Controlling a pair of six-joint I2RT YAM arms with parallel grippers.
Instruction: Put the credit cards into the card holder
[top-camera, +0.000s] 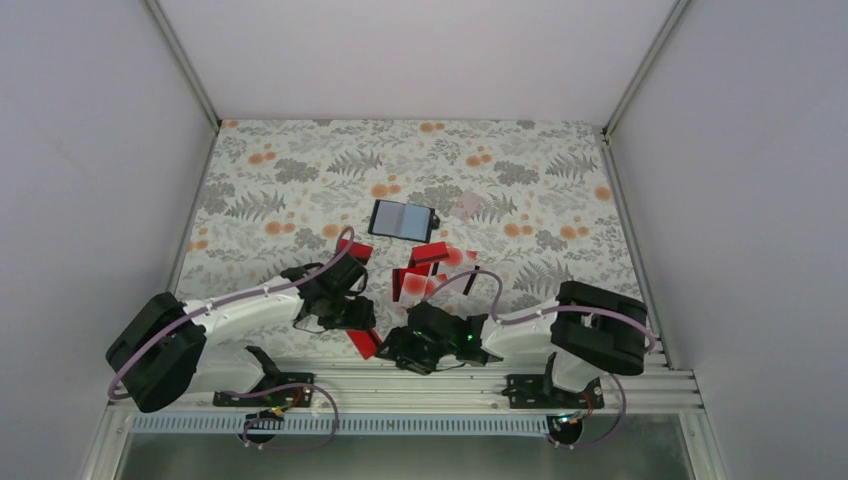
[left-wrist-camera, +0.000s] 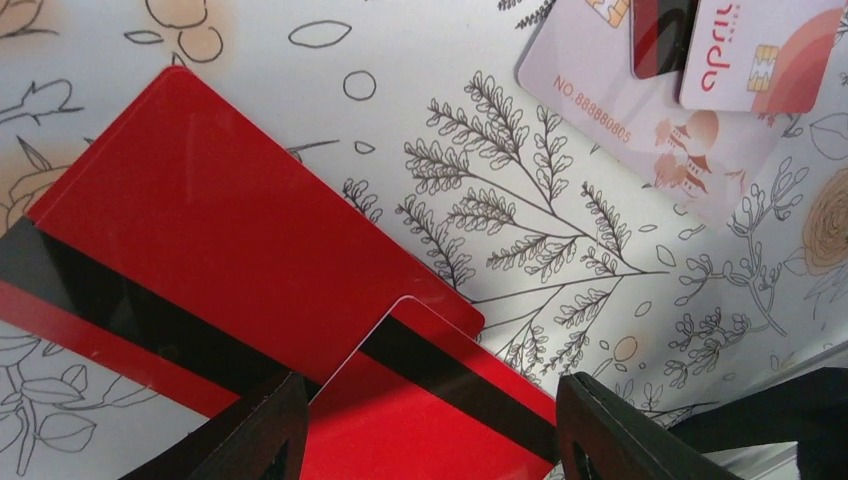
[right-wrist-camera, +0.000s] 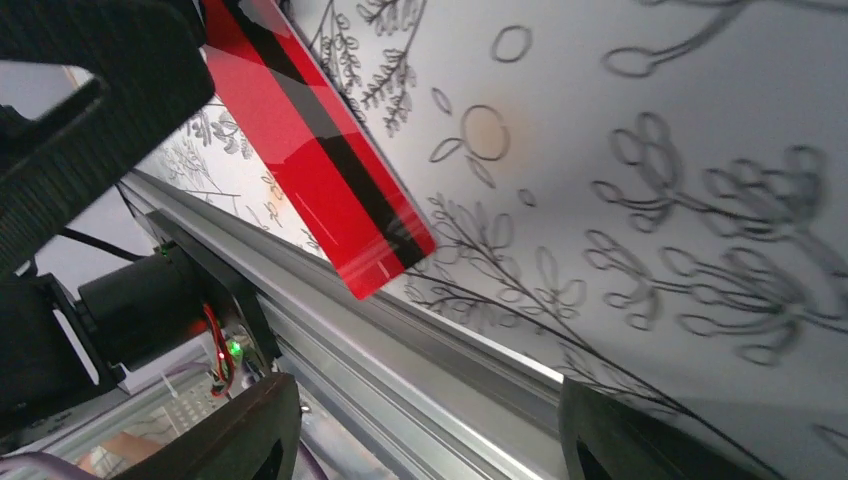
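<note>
1. Jaws of the left gripper (left-wrist-camera: 432, 388) stand about halfway apart and grip a striped card (left-wrist-camera: 440, 425). This red card with a black stripe fills the gap, with a side edge against each finger.
2. The striped card's free end reaches out past the fingertips. In the left wrist view it overlaps a corner of a second red card (left-wrist-camera: 220, 230), which also has a black stripe and lies flat on the table (left-wrist-camera: 560, 240) ahead and left of the jaws.
3. Further ahead and to the right of the left jaws lie pale cards (left-wrist-camera: 640, 120), printed with a number and a chip. They overlap each other, and a dark red card (left-wrist-camera: 660, 35) lies across them.
4. The right gripper (right-wrist-camera: 430, 388) has its jaws wide apart and holds nothing. Only bare table and the metal rail (right-wrist-camera: 400, 350) show between its fingers.
5. Seen from the right wrist, the striped card slants ahead and left of the right jaws, clear of both fingers. Its upper end runs to the left gripper's black body and its lower corner is near the rail.
6. The holder (top-camera: 402, 220) lies open and flat, well beyond both pairs of jaws.
7. Between the holder and the jaws lie loose red cards (top-camera: 428, 255), apart from either gripper.
</note>
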